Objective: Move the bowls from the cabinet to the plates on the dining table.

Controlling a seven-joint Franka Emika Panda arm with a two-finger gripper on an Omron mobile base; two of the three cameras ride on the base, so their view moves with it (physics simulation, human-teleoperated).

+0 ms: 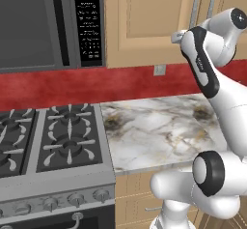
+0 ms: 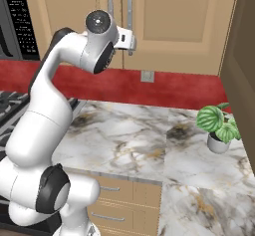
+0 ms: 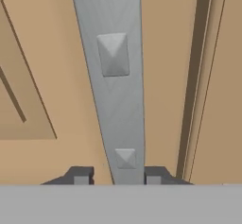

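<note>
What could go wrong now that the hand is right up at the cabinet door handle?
The hand has a fingertip on either side of the grey bar handle without visibly clamping it, so a pull might slip off. The handle runs slanted across the hand view, so the fingers could close on it crookedly. The cabinet doors are shut, and a swinging door may strike the arm's raised wrist close in front of it.

Matt tan wooden cabinet (image 3: 56,76) with a brushed grey metal handle (image 3: 116,76); glossy veined marble bench (image 2: 129,140); glossy white arm (image 2: 45,115).
</note>
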